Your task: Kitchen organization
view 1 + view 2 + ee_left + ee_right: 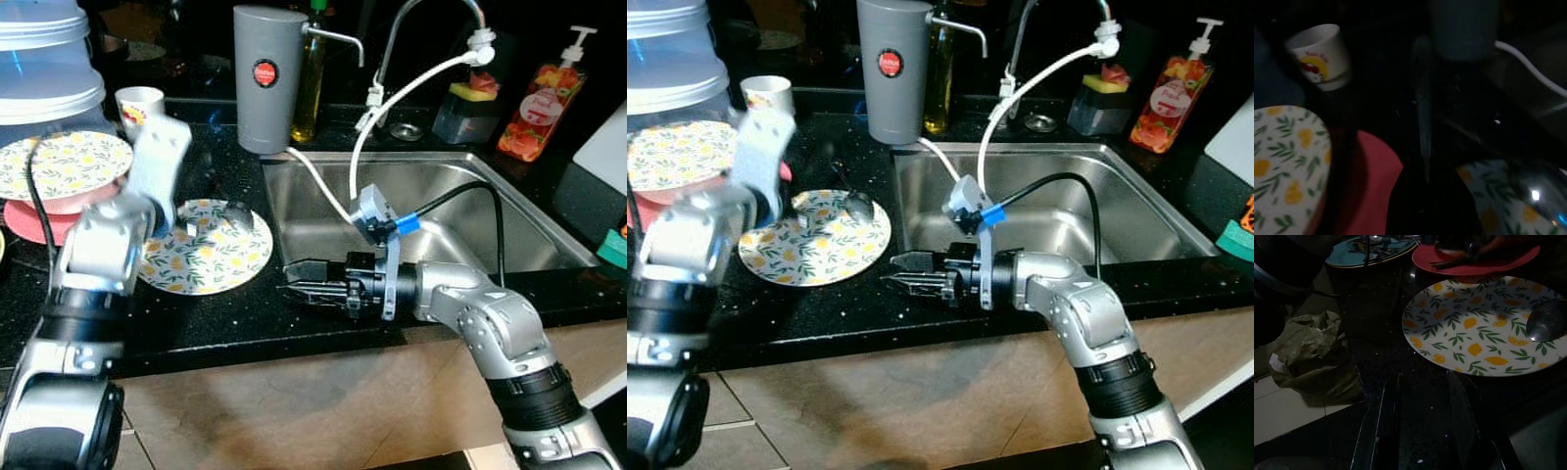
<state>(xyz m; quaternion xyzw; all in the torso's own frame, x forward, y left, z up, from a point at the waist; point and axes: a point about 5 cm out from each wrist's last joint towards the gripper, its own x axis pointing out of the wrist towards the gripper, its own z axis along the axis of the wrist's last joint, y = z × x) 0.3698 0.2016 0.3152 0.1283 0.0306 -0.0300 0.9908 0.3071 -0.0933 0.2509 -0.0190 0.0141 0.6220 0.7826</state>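
A lemon-patterned plate (211, 250) lies on the black counter left of the sink, with a metal spoon (235, 213) resting on its far side. My right gripper (294, 279) hovers low over the counter's front edge just right of that plate, pointing at it, open and holding nothing. In the right wrist view its fingers (1382, 431) frame bare counter, and the plate (1484, 328) and spoon (1547, 320) are just ahead. My left arm is raised over the plate's left rim. My left gripper (1421, 54) is a single dark, blurred bar that looks shut, near a white printed cup (1320, 56).
Another lemon plate (64, 162) sits stacked on a red plate (29, 220) at far left, below clear plastic tubs (44, 59). Behind stand a grey canister (266, 73), an oil bottle (312, 73) and a soap bottle (544, 98). The steel sink (441, 196) is on the right.
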